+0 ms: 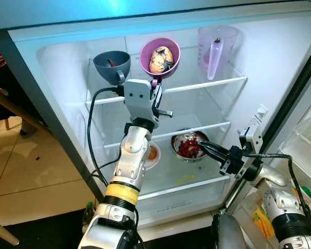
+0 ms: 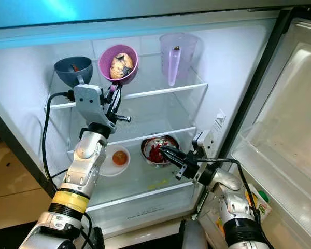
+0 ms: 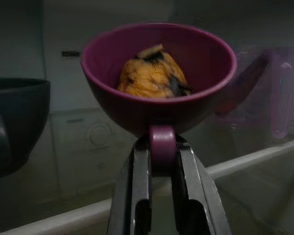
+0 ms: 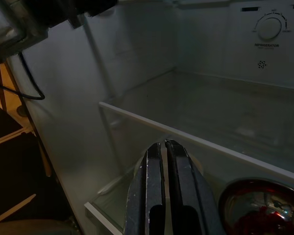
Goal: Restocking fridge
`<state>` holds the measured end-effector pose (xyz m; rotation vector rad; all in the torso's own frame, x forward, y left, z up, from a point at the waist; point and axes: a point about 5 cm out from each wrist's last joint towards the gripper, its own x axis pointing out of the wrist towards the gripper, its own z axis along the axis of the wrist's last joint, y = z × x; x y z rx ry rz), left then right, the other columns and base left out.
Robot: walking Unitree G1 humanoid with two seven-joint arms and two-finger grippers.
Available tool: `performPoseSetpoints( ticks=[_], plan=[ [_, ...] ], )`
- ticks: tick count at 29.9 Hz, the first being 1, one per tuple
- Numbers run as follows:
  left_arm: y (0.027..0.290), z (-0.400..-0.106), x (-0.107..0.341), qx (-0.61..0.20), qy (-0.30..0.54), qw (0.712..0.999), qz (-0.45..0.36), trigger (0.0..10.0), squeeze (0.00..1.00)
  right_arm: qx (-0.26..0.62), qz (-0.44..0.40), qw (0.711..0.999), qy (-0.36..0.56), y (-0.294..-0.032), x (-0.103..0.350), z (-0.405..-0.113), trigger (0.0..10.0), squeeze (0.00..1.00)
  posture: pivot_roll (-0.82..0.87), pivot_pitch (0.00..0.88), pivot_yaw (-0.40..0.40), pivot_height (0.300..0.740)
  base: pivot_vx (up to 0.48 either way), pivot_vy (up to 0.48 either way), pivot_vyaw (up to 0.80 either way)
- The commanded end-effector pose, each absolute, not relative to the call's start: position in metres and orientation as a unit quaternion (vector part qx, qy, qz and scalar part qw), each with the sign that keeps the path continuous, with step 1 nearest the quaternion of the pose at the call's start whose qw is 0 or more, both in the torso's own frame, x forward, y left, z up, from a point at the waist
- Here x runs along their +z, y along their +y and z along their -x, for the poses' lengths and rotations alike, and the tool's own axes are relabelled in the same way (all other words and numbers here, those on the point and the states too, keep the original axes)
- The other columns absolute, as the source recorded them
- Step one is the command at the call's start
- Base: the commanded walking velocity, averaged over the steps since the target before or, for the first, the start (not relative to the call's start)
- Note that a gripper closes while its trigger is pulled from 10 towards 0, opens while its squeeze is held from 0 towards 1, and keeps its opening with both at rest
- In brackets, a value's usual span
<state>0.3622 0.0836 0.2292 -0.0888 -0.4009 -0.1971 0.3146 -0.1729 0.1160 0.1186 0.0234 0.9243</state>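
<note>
The left claw (image 1: 155, 83) was clenched on the stub handle of the purple bowl (image 1: 159, 57), which held a charred, orange-brown piece of food and was in the air over the front of the top fridge shelf (image 1: 207, 84), between the grey cup (image 1: 112, 66) and the clear measuring jug (image 1: 216, 51). The right claw (image 1: 210, 149) hovered pinched together, holding nothing, beside the steel bowl of red food (image 1: 189, 146) on the lower shelf. Judged from this, the bowl should be kept level, moved deeper and lowered until its base rests fully on glass, then released without nudging the cup.
</note>
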Motion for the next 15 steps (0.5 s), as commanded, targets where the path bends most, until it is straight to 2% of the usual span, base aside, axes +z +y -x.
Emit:
performPoseSetpoints(
  ticks=[1,9,15],
  plan=[
    [0.086,-0.364,0.245,-0.088,-0.213,0.971,0.058,10.0,0.00,0.449,-0.057,0.892,0.005,-0.170,0.117,-0.313,10.0,0.00,-0.03,0.019,0.040,0.485,0.000,0.000,0.00],
    [0.087,-0.372,0.254,-0.069,-0.186,0.977,0.078,10.0,0.00,0.459,-0.066,0.885,-0.029,-0.168,0.127,-0.312,10.0,0.00,-0.03,0.020,0.045,0.485,0.000,0.000,0.00],
    [0.087,-0.377,0.256,-0.072,-0.158,0.981,0.083,10.0,0.00,0.424,-0.090,0.897,-0.084,-0.170,0.147,-0.321,10.0,0.00,-0.03,0.018,0.044,0.485,0.000,0.000,0.00]
  ],
)
